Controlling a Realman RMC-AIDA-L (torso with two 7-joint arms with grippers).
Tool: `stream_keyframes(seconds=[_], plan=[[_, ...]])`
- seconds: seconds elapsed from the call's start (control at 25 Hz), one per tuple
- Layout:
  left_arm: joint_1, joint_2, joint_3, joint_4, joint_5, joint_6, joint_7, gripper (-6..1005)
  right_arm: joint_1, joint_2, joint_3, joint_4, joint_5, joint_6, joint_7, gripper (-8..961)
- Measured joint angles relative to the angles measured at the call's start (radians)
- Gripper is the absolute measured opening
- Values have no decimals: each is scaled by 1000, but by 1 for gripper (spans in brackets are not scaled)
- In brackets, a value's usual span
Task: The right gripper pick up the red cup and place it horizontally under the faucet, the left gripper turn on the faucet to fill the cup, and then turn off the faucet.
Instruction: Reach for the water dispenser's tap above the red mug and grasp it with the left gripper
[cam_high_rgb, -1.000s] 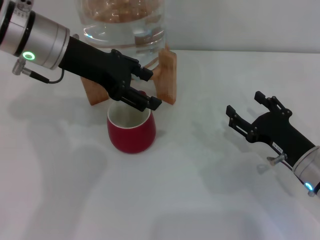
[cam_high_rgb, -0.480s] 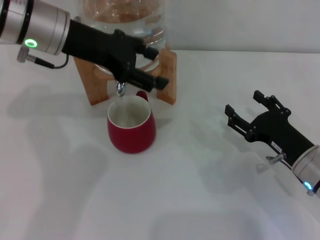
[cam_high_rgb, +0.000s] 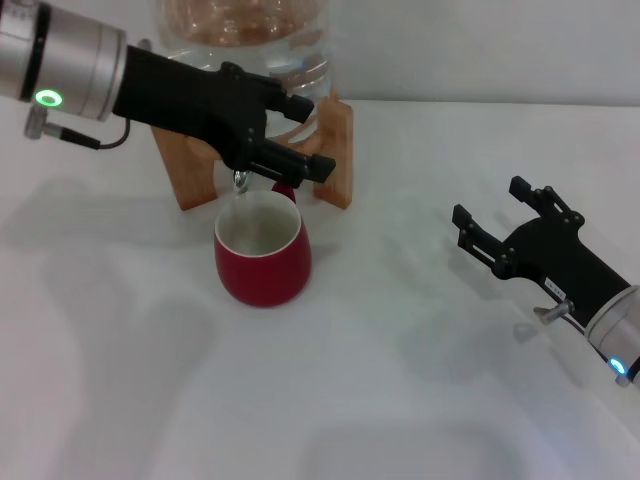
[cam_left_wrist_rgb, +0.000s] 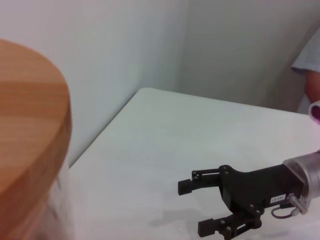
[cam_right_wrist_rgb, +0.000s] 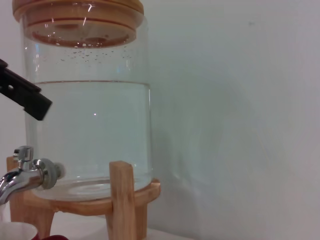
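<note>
From the head camera, the red cup (cam_high_rgb: 262, 252) stood upright on the white surface (cam_high_rgb: 400, 400), just in front of the wooden stand (cam_high_rgb: 335, 155) and directly below the faucet (cam_high_rgb: 241, 180), whose chrome spout showed just above the cup's cream rim; the left gripper (cam_high_rgb: 305, 135) reached in from the left over the cup, its black fingers (cam_high_rgb: 310, 166) spread above and to the right of the tap, though whether they touched the lever could not be told; the clear water jar (cam_high_rgb: 245, 50) rose behind it; the right gripper (cam_high_rgb: 495, 225) lay well apart at the right of the surface, its fingers apart and holding nothing.

From the left wrist camera, the wooden lid (cam_left_wrist_rgb: 30, 120) of the jar filled the near side; the right gripper (cam_left_wrist_rgb: 197, 207) showed farther off across the surface, fingers apart and empty.

From the right wrist camera, the water jar (cam_right_wrist_rgb: 87, 100) stood on its stand (cam_right_wrist_rgb: 122, 200) with the water level below the lid; the faucet (cam_right_wrist_rgb: 27, 175) jutted from the jar's base, and one black finger of the left gripper (cam_right_wrist_rgb: 25, 97) hung just above it.
</note>
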Motion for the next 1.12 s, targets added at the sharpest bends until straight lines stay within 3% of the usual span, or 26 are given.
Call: stream_keyframes(seconds=[0.52, 1.12], plan=[[107, -4, 0, -69, -81, 77, 6, 886, 11, 0, 2, -1, 0, 11, 0, 832], [135, -3, 0, -69, -81, 81, 6, 886, 12, 0, 1, -1, 0, 11, 0, 832]])
